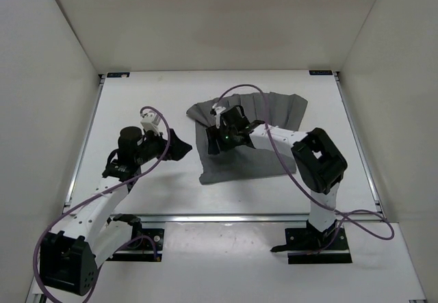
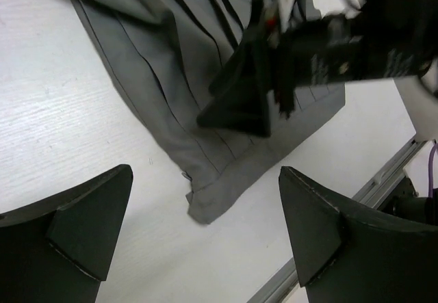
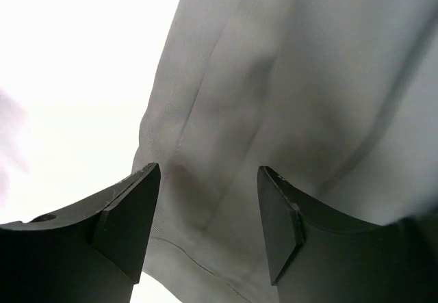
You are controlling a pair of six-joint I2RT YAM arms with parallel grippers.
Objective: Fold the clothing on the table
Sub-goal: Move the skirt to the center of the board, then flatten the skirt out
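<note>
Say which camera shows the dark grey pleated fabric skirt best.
The top external view: nearly the whole dark grey pleated fabric skirt shows, the right arm covering a strip. The left wrist view catches one corner; the right wrist view, a blurred close-up.

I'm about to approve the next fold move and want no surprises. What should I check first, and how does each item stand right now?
1. Left gripper open: ok, jaws wide apart.
2. Left gripper over the skirt: not ok, it hangs over bare table beside the skirt's near left corner.
3. Right gripper over fabric: ok, cloth lies under its parted fingers.
4. Right gripper pinching cloth: not ok, its fingers are apart.
5. Skirt wholly on the table: ok.
6. Skirt lying flat: not ok, its far left part looks rumpled.
</note>
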